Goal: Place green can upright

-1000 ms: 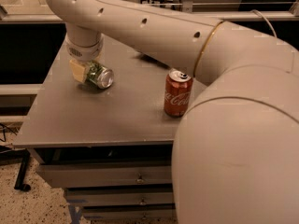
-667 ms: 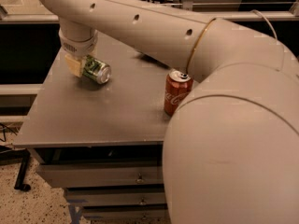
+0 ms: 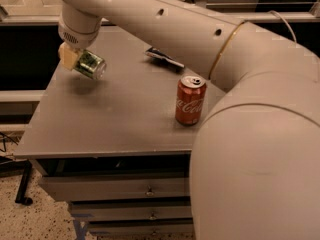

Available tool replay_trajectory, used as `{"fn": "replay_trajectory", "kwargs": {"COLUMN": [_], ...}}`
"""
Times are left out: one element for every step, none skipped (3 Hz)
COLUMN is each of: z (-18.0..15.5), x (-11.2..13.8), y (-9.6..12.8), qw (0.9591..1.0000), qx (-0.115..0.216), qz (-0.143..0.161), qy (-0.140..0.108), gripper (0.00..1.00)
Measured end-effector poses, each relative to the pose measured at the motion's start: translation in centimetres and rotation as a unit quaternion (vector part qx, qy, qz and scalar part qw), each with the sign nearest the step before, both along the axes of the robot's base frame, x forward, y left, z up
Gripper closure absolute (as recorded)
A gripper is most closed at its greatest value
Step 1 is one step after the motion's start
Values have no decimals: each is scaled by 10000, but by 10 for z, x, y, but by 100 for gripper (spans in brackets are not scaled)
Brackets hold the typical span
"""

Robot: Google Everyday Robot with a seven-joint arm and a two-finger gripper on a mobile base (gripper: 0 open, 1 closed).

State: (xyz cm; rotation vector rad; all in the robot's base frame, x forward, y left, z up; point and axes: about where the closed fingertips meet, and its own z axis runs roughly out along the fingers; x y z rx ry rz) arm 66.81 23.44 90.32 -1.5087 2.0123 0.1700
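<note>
The green can (image 3: 91,65) is held on its side, tilted, above the far left part of the grey table (image 3: 115,119). Its silver end points right and down. My gripper (image 3: 80,59) hangs from the cream arm at the upper left and is shut on the green can, with a tan finger pad (image 3: 68,57) showing on its left side. The can's shadow lies on the table below it, so it is lifted clear of the surface.
A red Coca-Cola can (image 3: 190,100) stands upright at the table's right middle. A flat dark object (image 3: 164,57) lies at the back centre. My arm's large cream body (image 3: 260,159) fills the right side. Drawers (image 3: 145,189) sit under the table's front edge.
My gripper has lifted the green can up and a little left, off the table surface. The red can has not moved.
</note>
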Motion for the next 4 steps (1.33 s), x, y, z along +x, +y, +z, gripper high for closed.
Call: {"fn": "replay_trajectory", "kwargs": {"z": [9,21,38,54], "x": [7,11,14,14], "y": [20,32,41,57], "qw": [9955,9832,9636,9427], "qx": [848,1621,2323,2852], "qz": [366,669,929,1180], "qy": [-203,-514,-946,-1265], "gripper": [100,100,100,100]}}
